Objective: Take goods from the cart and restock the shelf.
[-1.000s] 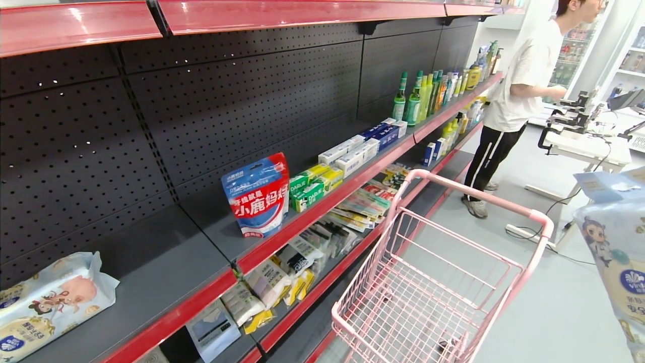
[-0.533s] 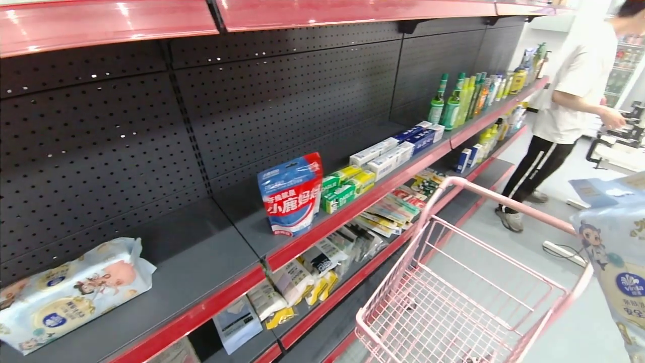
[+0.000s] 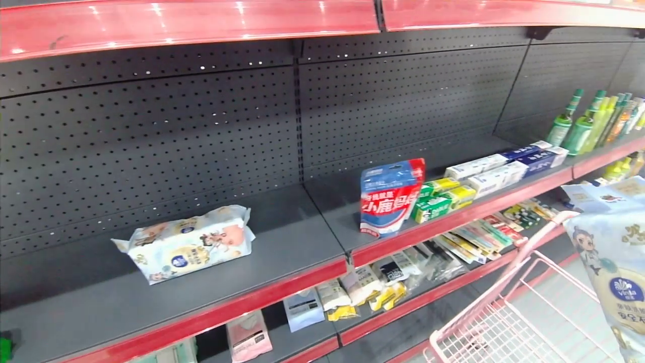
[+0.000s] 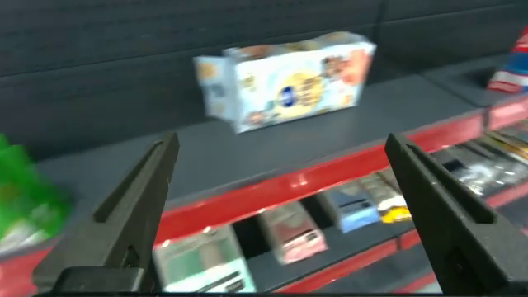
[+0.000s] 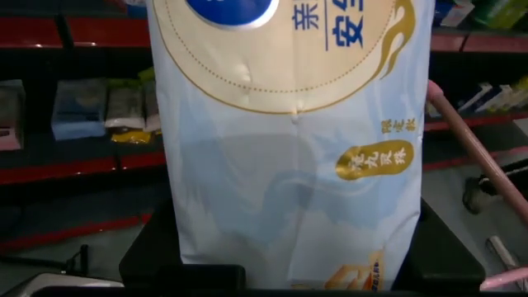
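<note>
Turn toward open space, goods in hand

Right gripper (image 5: 301, 256) is clamped on the held wipes pack (image 5: 289, 124), with a dark finger on either side of the pack's lower end. In the head view that pack (image 3: 612, 267) hangs at the right edge, over the pink cart (image 3: 484, 335). Left gripper (image 4: 280, 206) is spread wide with nothing between its fingers. It faces the shelf (image 3: 282, 247) and is well apart from the shelved wipes pack (image 4: 285, 78) lying there.

Over the last second the whole head picture has slid sideways, so the camera has turned and the goods have not moved. The shelved wipes pack (image 3: 189, 242) was at the left edge and now sits left of centre. The blue-and-red pouch (image 3: 390, 199) and the green toothpaste boxes (image 3: 441, 199) just beside it have drifted right, and most of the cart has left the frame. The held pack has kept its place at the right edge. My reading is that the robot is squaring up to the bare stretch between the shelved pack and the pouch. The likely step is to set the carried pack down beside its matching twin.

The right wrist view shows the grasp itself and a pink cart bar (image 5: 474, 157) behind the pack, while the head view shows only the pack's upper face. The left wrist view shows the open fingers and a blurred green item (image 4: 25, 198) near the shelf's end, too unclear to name
</note>
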Tool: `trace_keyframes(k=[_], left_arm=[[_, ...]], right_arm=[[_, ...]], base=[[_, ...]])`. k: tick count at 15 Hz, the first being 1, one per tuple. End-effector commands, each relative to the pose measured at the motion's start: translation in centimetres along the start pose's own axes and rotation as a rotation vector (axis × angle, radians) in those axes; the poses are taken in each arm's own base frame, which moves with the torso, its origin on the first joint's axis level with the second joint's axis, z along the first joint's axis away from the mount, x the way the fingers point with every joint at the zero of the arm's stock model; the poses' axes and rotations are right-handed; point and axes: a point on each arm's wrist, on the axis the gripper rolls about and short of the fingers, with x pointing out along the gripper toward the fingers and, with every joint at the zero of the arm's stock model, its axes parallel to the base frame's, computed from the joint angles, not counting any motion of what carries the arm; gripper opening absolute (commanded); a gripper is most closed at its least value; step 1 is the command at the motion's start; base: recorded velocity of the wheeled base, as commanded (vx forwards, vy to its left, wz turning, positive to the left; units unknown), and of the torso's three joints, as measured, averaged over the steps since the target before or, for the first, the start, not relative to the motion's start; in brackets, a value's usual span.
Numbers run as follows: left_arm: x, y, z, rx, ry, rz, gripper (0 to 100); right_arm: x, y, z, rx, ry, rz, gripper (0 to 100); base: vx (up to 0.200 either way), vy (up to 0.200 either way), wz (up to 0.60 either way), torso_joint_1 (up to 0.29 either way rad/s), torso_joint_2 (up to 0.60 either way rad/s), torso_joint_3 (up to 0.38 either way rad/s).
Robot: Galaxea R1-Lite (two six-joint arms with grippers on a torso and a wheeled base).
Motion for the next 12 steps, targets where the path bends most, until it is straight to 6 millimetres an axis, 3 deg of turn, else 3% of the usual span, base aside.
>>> trace_keyframes(k=[1, 6, 12], left_arm=[[0.0, 0.0, 0.0, -0.001, 0.000, 0.000, 100], [0.0, 0.0, 0.0, 0.005, 0.000, 0.000, 100], [0.0, 0.0, 0.0, 0.013, 0.001, -0.004, 100]], right_arm=[[0.0, 0.0, -0.1, 0.000, 0.002, 0.001, 0], [-0.2, 0.1, -0.2, -0.014, -0.009, -0.006, 0], [-1.7, 0.6, -1.9, -0.016, -0.124, -0.002, 0]], base=[[0.000, 0.000, 0.60, -0.002, 0.00, 0.002], [0.000, 0.000, 0.60, 0.002, 0.00, 0.002], [0.000, 0.000, 0.00, 0.000, 0.00, 0.000]])
